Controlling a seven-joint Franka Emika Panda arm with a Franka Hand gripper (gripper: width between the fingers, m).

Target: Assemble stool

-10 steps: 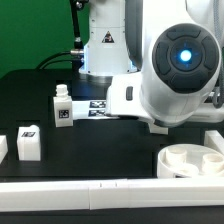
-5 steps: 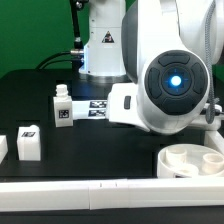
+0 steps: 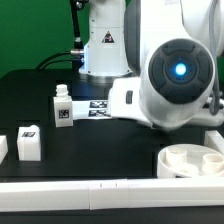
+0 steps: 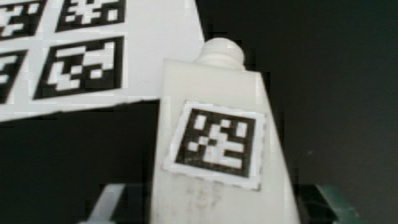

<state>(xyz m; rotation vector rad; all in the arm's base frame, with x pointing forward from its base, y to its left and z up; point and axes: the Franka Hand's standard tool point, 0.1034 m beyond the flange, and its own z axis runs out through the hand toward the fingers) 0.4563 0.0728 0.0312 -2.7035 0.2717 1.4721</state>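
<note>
In the wrist view a white stool leg (image 4: 217,130) with a square tag stands between my gripper's (image 4: 222,203) fingers (image 4: 111,200), which are shut on its thick end; its narrow end points away. In the exterior view the arm's bulky wrist (image 3: 180,75) hides the gripper and this leg. The round seat (image 3: 190,160) lies on the black table at the exterior view's lower right. One leg (image 3: 62,107) stands upright at the left. Another leg (image 3: 28,143) lies nearer the front.
The marker board (image 3: 98,108) lies flat to the right of the upright leg; it also shows in the wrist view (image 4: 71,55) beyond the held leg. A long white border bar (image 3: 100,190) runs along the front edge. A white piece (image 3: 3,147) sits at the far left edge.
The arm's wrist moved slightly down and to the exterior view's left over the last second. The parts on the table have not moved.
</note>
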